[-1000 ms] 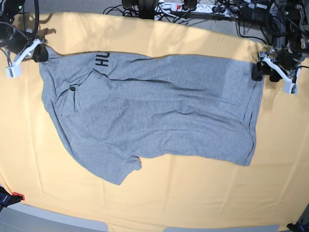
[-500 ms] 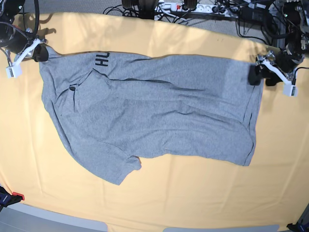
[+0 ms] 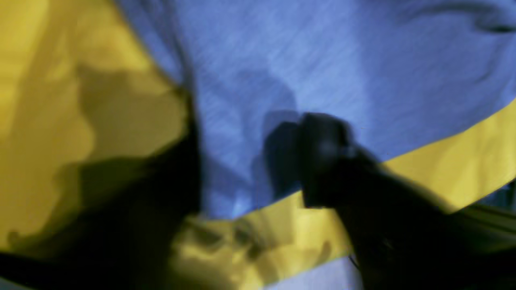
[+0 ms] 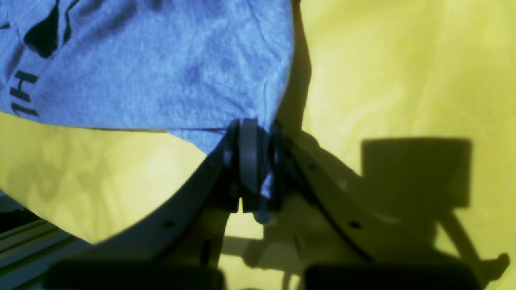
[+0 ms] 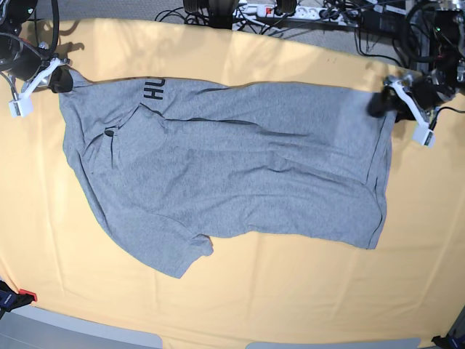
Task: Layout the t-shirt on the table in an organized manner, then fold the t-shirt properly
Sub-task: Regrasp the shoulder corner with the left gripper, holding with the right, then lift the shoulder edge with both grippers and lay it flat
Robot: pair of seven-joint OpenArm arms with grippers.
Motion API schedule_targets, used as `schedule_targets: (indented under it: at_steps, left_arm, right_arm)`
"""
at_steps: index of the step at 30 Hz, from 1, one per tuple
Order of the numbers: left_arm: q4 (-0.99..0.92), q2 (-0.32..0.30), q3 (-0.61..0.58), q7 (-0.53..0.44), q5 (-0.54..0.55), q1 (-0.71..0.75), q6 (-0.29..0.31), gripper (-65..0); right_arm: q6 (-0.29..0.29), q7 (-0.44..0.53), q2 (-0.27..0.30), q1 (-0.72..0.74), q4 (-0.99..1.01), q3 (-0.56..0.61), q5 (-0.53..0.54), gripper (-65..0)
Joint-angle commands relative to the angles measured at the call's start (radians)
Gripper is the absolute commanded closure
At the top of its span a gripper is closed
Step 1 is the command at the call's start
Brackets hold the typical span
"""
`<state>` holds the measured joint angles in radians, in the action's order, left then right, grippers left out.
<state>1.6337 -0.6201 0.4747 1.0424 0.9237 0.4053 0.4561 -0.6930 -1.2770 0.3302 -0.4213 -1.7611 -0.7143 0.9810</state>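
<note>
Left gripper (image 5: 383, 107) has shifted onto t-shirt (image 5: 232, 167) corner.

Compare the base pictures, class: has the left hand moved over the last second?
Yes. The left hand has shifted up and inward over the t-shirt corner, toward the table far edge.

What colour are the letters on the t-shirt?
Black, on the grey t-shirt; the base view shows them best.

Beyond the far edge, black cables (image 5: 218, 14) tangle over grey floor (image 5: 131, 9); a white power strip (image 5: 290, 10) lies among them. Bright light throws hard shadows.
</note>
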Motion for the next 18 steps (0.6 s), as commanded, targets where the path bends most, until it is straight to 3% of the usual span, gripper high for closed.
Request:
schedule_targets:
  at_steps: [1, 2, 3, 9, 12, 18]
  left_arm:
    - [-0.003, -0.033, 0.015, 0.055, -0.050, 0.010, -0.020, -9.7]
    - [-0.003, -0.047, 0.028, 0.052, -0.050, 0.008, -0.031, -0.8]
    - [-0.003, -0.058, 0.042, 0.049, -0.050, 0.002, -0.034, 0.0]
    - [-0.003, -0.079, 0.149, 0.051, -0.041, -0.086, -0.030, 0.0]
    - [-0.003, -0.111, 0.154, 0.052, 0.030, -0.090, -0.021, 0.0]
    - [-0.003, -0.158, 0.154, 0.113, 0.190, -0.090, 0.082, 0.0]
  right_arm:
    - [-0.005, 0.004, 0.019, -0.002, -0.013, -0.006, 0.018, 0.0]
    - [-0.005, 0.004, 0.019, -0.002, -0.013, -0.006, 0.018, 0.0]
    - [-0.005, 0.004, 0.019, -0.002, -0.013, -0.006, 0.018, 0.0]
    - [-0.005, -0.020, 0.040, -0.003, -0.048, -0.006, 0.018, 0.0]
    - [-0.005, -0.043, 0.064, -0.025, -0.077, -0.006, 0.051, 0.0]
    - [-0.005, -0.119, 0.123, -0.053, -0.092, -0.006, 0.179, 0.0]
